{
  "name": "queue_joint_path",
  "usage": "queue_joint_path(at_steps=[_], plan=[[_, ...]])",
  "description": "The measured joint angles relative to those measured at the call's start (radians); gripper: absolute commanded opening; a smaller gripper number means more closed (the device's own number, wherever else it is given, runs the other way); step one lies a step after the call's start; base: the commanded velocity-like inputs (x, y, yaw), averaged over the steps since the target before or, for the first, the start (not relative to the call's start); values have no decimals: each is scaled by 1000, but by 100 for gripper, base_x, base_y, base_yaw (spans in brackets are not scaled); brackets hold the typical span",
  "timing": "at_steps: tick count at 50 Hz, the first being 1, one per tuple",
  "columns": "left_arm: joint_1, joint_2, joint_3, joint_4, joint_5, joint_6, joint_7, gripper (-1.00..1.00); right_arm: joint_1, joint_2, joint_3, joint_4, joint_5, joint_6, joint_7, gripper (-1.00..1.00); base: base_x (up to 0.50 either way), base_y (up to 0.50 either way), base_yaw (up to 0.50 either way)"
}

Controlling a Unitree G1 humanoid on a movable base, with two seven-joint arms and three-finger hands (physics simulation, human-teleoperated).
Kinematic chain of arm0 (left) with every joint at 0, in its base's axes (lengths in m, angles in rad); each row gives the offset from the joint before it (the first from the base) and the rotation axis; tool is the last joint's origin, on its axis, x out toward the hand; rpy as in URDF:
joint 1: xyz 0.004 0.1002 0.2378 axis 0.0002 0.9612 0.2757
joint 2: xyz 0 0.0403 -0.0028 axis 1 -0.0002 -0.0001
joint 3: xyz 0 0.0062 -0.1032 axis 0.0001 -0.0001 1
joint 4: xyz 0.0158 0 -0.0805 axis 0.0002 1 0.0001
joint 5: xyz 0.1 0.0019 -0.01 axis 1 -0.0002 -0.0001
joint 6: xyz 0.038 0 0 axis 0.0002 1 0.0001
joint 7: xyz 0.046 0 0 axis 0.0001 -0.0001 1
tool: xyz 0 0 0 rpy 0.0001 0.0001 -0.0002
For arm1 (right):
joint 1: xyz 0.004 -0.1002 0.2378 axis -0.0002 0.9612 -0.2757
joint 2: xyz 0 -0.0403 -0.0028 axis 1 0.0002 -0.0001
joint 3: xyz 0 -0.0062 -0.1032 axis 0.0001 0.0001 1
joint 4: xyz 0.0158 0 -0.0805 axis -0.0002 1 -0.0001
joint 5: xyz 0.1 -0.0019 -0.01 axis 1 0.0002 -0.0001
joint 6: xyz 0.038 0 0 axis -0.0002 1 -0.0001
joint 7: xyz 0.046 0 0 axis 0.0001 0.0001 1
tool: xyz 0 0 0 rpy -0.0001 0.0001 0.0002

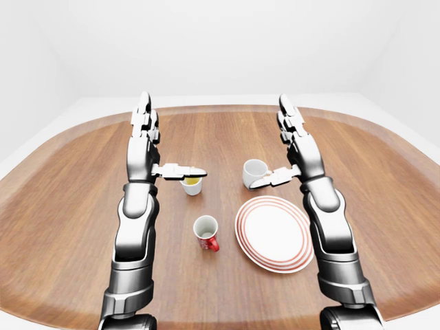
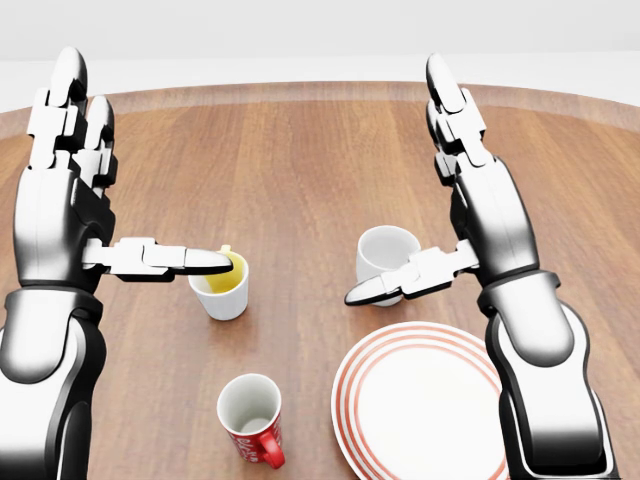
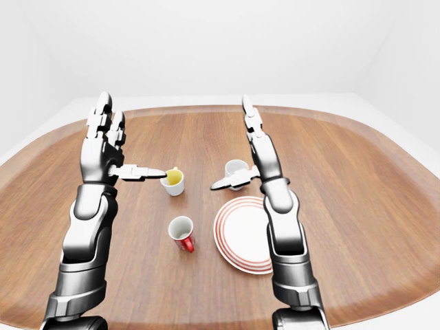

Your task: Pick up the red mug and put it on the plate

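The red mug [image 2: 252, 422] stands upright on the wooden table [image 2: 300, 150] near the bottom of the head view, white inside, its handle toward the lower right. The white plate [image 2: 420, 410] with red rings lies just right of it. My left hand [image 2: 140, 175] is held up open at the left, fingers pointing up and thumb stretched out, well above the mug. My right hand [image 2: 395, 185] stands open the same way above the plate's upper edge. Neither hand touches the mug or holds anything.
A white mug with a yellow inside [image 2: 222, 285] sits under my left thumb. A plain white mug [image 2: 385, 255] stands behind my right thumb, just above the plate. The rounded table edge [image 1: 220, 108] runs along the top.
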Motion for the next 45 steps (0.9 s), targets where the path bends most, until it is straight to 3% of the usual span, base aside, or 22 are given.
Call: queue_joint_path(at_steps=[27, 45], plan=[[-1, -2, -2, -3, 4, 0, -1, 100, -145, 26, 66, 242, -191, 0, 128, 100, 0, 0, 0], [-1, -3, -2, 15, 3, 0, -1, 100, -260, 81, 107, 506, -292, 0, 149, 100, 0, 0, 0]])
